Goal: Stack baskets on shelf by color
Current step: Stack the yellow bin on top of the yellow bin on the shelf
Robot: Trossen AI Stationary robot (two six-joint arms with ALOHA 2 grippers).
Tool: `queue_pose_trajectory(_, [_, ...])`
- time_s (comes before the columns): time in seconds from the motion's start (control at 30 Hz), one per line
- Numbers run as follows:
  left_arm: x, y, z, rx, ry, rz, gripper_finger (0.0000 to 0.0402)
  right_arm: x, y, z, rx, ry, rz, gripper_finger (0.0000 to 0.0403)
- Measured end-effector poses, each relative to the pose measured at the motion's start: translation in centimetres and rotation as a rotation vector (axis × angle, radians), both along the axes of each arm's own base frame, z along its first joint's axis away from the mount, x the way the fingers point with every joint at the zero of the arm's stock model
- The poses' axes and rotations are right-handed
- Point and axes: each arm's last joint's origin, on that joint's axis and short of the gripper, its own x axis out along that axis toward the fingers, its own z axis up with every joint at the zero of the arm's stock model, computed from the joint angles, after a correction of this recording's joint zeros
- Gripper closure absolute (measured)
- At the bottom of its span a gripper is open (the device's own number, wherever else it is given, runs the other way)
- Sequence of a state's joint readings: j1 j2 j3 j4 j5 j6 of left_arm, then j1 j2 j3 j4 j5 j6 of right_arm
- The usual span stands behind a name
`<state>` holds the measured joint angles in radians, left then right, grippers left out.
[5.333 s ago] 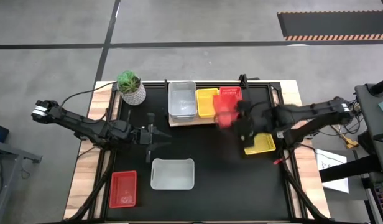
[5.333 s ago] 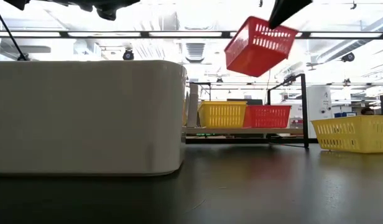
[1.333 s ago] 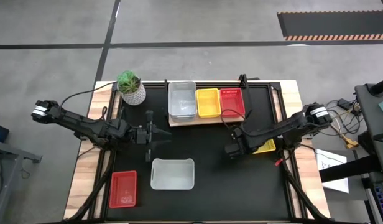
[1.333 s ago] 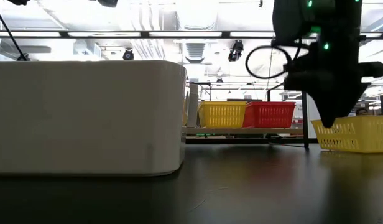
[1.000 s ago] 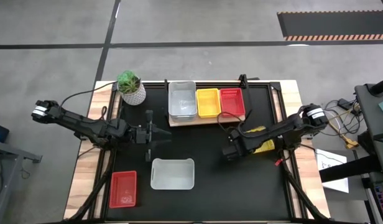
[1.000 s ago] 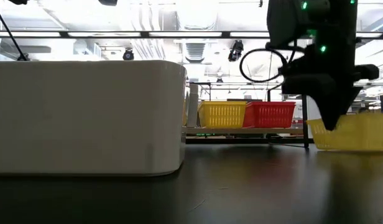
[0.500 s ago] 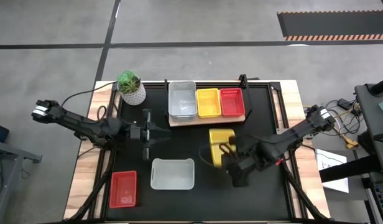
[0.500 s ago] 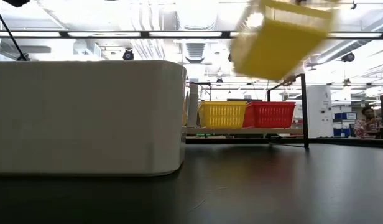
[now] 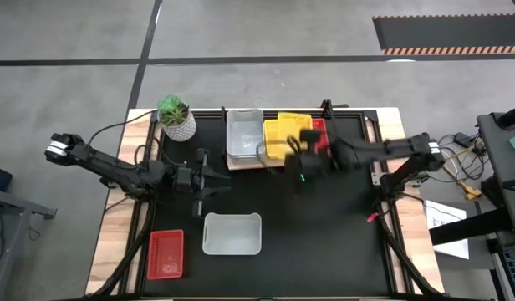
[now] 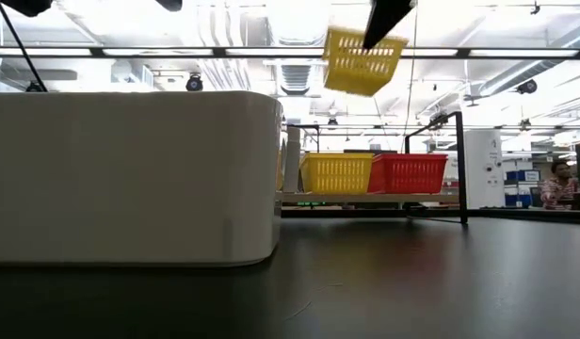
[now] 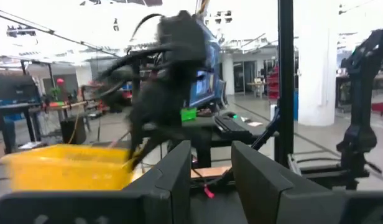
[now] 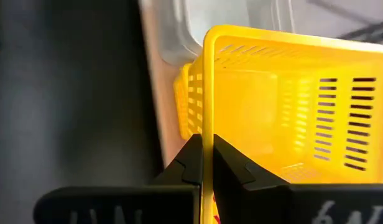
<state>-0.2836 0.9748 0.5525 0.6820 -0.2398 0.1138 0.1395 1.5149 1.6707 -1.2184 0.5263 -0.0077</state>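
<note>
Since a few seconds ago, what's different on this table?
The right gripper let go of a red basket on the shelf, took the yellow basket from the table's right side and lifted it above the shelf's yellow one. The left gripper, loose grey basket and loose red basket stayed.

A potted green plant (image 9: 175, 117) in a white pot stands at the far left corner of the black table mat (image 9: 266, 201). A person (image 10: 556, 182) is visible in the room behind.

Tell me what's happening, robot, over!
Right tool shut on yellow basket, in the air above the shelf's yellow stack. Left tool open, waiting mid-table. Nothing in the way.
</note>
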Motion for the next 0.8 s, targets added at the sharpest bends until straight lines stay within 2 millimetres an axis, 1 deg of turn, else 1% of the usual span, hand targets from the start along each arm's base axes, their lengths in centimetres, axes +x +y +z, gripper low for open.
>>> queue_pose_trajectory(0.1, [0.0, 0.0, 0.2, -0.011, -0.018, -0.002, 0.0301, 0.8, -3.2, -0.4, 0.054, 0.015, 0.002, 0.0394])
queue_pose_trajectory(0.17, [0.0, 0.0, 0.2, -0.034, -0.016, -0.008, 0.0301, 1.2, -4.9, -0.5, 0.107, 0.005, 0.021, 0.0394])
queue_pose_trajectory(0.33, [0.1, -0.1, 0.0, -0.058, -0.006, -0.019, 0.0301, 1.8, -8.1, -1.1, 0.152, 0.007, 0.024, 0.0394])
queue_pose_trajectory(0.47, [0.0, -0.2, 0.0, -0.06, -0.006, -0.021, 0.0301, 2.2, -9.6, -1.8, 0.145, 0.027, 0.024, 0.0394])
queue_pose_trajectory(0.57, [0.1, -0.2, -0.1, -0.079, -0.004, -0.027, 0.0301, 2.9, -10.4, -2.7, 0.16, 0.044, 0.027, 0.0394])
queue_pose_trajectory(0.8, [0.1, -0.2, -0.1, -0.081, -0.003, -0.027, 0.0301, 4.3, -11.2, -5.2, 0.161, 0.13, 0.042, 0.0394])
